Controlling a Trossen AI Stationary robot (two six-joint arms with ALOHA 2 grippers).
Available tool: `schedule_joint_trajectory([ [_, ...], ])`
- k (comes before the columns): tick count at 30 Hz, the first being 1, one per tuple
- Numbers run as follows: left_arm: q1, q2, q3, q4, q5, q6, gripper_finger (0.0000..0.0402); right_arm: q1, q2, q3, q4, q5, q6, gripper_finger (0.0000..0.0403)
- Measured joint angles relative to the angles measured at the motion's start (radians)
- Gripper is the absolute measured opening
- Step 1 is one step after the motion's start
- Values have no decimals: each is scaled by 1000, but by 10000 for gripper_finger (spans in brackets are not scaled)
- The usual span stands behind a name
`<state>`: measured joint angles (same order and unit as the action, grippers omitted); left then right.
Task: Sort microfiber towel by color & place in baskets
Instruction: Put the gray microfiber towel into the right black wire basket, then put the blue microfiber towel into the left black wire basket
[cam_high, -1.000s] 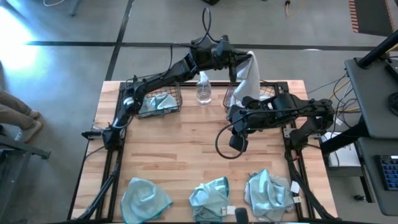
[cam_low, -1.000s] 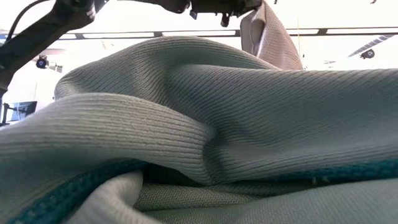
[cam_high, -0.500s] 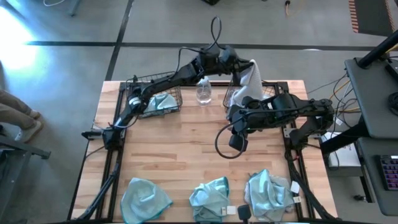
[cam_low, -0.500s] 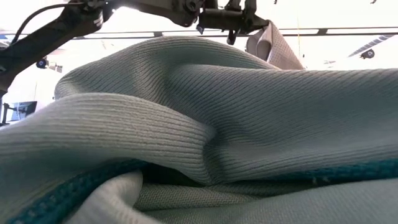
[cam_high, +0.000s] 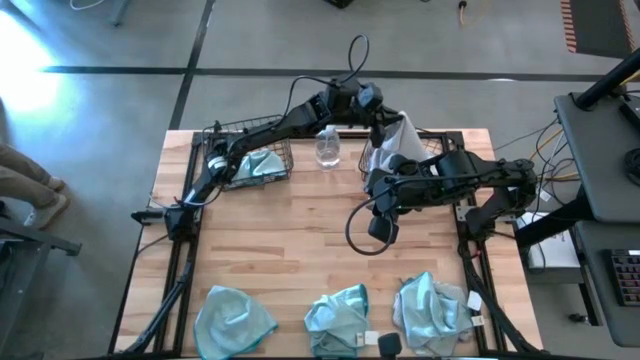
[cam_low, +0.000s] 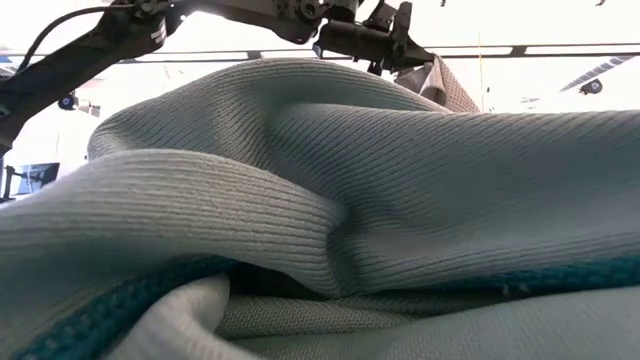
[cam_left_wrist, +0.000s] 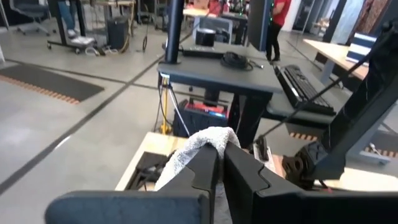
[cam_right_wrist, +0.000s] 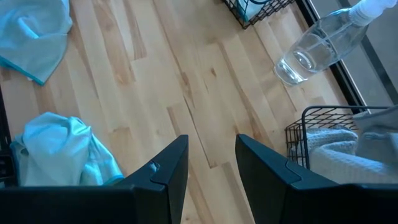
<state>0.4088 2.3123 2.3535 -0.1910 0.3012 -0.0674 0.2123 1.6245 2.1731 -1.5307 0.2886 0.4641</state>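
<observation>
Change: over the last sec the left gripper (cam_high: 385, 118) has carried the grey-white towel (cam_high: 398, 136) lower over the right basket (cam_high: 440, 148); cloth hung higher before. Drop looks close, judging by that.
L fingers: pinched tight on towel's top fold (cam_left_wrist: 208, 138); rest of cloth hangs down into basket.
R gripper (cam_right_wrist: 211, 163): parked mid-table, fingers apart, holding nothing.
Left basket (cam_high: 215, 135): one teal towel (cam_high: 255, 165) inside.
Left to sort: three teal towels (cam_high: 340, 318) at table's near edge.
Spray bottle (cam_high: 327, 147): between baskets.

The wooden tabletop (cam_high: 300, 250) carries two baskets (cam_high: 252, 160) and a spray bottle (cam_high: 327, 148) along its far edge. Three teal towels (cam_high: 232, 318) lie along the near edge.
</observation>
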Motion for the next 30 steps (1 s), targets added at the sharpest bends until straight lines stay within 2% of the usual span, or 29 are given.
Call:
schedule_joint_trajectory([
  [10, -1, 0, 0, -95, 0, 1, 94, 0, 0, 0, 0, 0, -3, 128],
  [14, -2, 0, 0, -171, -1, -5, 115, 0, 0, 0, -1, 0, -3, 128],
  [22, -6, 0, 0, -436, 91, 5, 115, 0, 0, 0, -6, 0, -3, 128],
  [30, -13, 0, 0, -446, 92, -3, 114, 0, 0, 0, -6, 0, -1, 128],
])
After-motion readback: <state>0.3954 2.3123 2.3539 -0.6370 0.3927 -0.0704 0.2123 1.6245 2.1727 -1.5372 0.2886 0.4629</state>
